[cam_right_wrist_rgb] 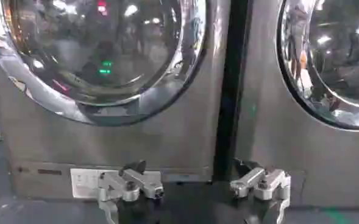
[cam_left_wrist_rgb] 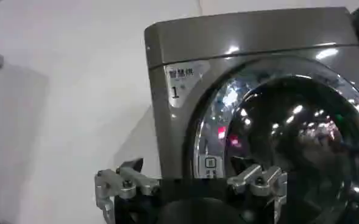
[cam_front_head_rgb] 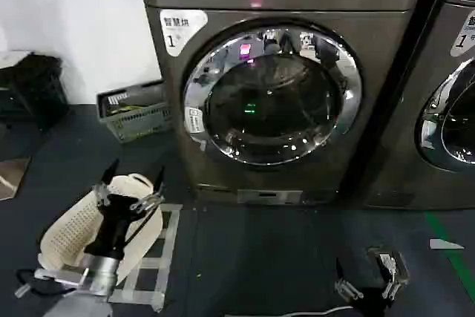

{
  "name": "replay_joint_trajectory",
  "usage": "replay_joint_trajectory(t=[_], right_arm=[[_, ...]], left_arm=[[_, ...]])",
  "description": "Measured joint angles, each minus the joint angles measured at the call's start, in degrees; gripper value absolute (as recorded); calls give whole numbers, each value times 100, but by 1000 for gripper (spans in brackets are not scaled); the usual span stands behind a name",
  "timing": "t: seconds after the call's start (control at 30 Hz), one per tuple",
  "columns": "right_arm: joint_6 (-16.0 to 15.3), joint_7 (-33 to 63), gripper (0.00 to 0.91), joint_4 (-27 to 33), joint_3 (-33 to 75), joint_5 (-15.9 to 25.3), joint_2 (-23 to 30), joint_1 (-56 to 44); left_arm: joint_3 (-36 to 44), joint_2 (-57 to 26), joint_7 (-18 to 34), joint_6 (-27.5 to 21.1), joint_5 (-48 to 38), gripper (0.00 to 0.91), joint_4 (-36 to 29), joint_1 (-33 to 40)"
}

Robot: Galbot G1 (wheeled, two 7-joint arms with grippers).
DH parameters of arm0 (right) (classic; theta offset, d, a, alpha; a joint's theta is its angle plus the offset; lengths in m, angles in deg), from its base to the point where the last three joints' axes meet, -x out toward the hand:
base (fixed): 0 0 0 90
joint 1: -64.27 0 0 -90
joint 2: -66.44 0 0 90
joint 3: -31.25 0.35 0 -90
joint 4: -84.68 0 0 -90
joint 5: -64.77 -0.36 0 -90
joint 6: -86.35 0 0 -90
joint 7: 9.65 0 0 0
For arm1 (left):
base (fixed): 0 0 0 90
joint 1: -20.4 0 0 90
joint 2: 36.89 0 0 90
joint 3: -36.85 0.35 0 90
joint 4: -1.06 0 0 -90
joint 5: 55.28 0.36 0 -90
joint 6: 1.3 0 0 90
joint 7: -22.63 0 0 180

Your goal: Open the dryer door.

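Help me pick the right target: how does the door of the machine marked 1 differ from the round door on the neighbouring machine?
The dryer door sits in full sight ahead of the robot; the second door is cut off at the head view's right edge. A green light glows in the dryer door's glass, none in the second's. Both are shut, chrome-ringed and dark-glassed.

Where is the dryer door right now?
In the head view the dryer door sits closed at centre, on the machine left of the second grey machine, with the green basket on the floor to its left.
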Motion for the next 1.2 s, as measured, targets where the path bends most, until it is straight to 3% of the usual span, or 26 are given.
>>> replay_joint_trajectory(t=[0.27,0.5,0.63,0.93,1.2], right_arm=[[-834,-379,907,58,-481,-813,-912,1018],[-901,-354,907,544,-1213,-1072,-1924,2329],[-1224,-515,907,777,-1669,-1287,-2294,2981],[-1250,-1012,907,1319,-2677,-1771,-2464,4500],[-1245,-1058,907,1831,-3280,-1713,-2313,5325]], left_arm=[[-44,-95,-120,-81,-42,907,-67,-7],[-114,-240,-164,-253,-76,907,-233,-50],[-181,-251,-120,-277,-160,907,-296,-61],[-168,-153,-147,-478,-260,907,-512,-185],[-65,-143,-17,-685,-387,907,-670,-255]])
